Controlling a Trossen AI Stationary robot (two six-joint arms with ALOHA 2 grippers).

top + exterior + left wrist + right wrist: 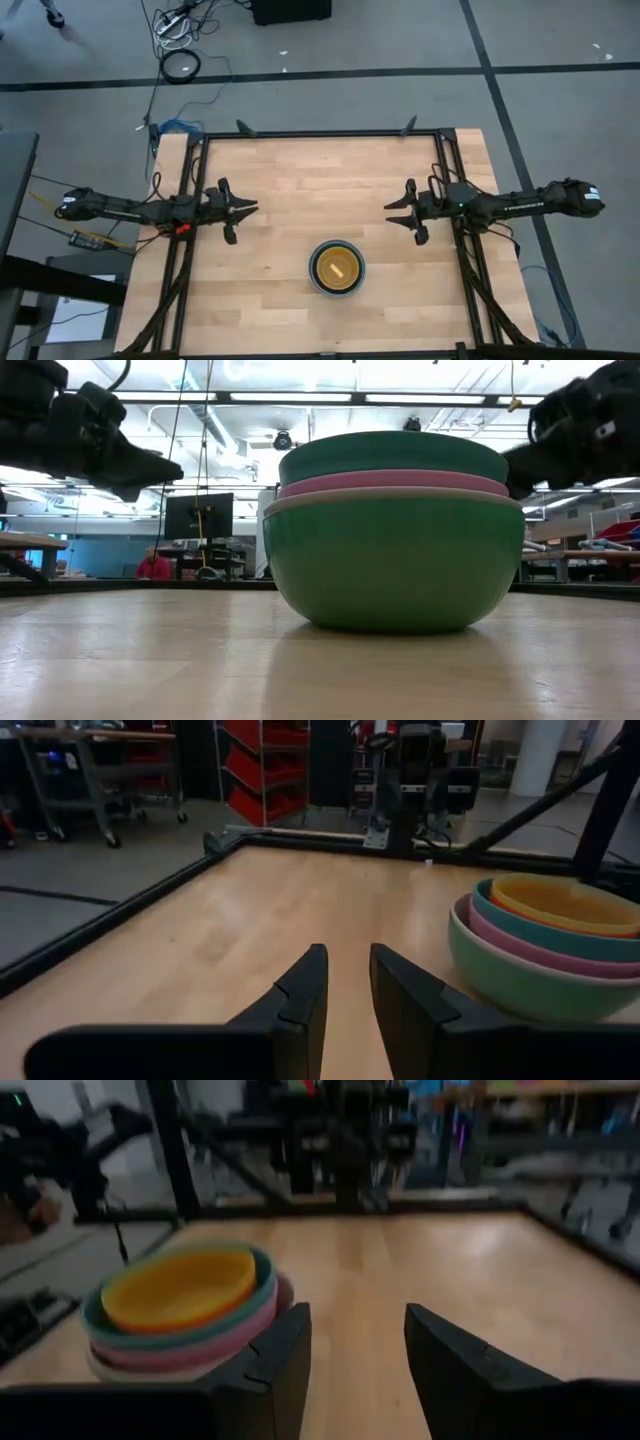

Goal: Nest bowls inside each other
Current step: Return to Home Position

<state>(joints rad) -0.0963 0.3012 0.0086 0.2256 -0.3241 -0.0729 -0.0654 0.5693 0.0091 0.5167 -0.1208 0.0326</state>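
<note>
The bowls stand nested in one stack (pixel 337 267) near the table's front middle: a green outer bowl (pixel 392 565) rests on its base on the wood, with a white-grey rim, a pink bowl (pixel 520 950), a teal bowl (pixel 392 457) and a yellow-orange bowl (pixel 180 1287) inside. My left gripper (pixel 250 208) hovers open at the table's left, pointing level toward the middle. My right gripper (pixel 393 211) hovers open at the table's right, facing it. Both are clear of the stack.
A black metal frame (pixel 320 133) runs along the table's far edge and both sides, where the arms are mounted. Bare wood lies between the grippers and behind the stack. Cables lie on the floor beyond the table.
</note>
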